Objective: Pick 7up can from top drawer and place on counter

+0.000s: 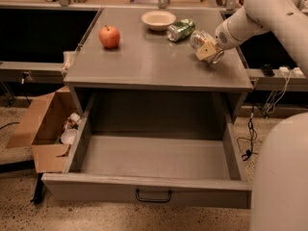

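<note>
Wide, deep grey box drawer, small black wire handle on its front panel: pulled fully out below the front edge of the worktop, interior bare. Open brown cardboard box, small pale items inside: on the floor, lower than the worktop and off its left side. Smooth, flat, grey square worktop of the grey cabinet: carries all items below. Round red apple: left half of the worktop, standing alone. White robot arm: reaches in over the worktop's right edge. Gripper: at the worktop's right side, jaws opening around the can. Small pale soda can with green patches, the 7up can: tilted in the jaws; contact with the worktop cannot be told. Darker shiny green can: lying on its side near the worktop's rear, just beside the pale can. Shallow cream bowl: rear centre of the worktop, close to the green can.
</note>
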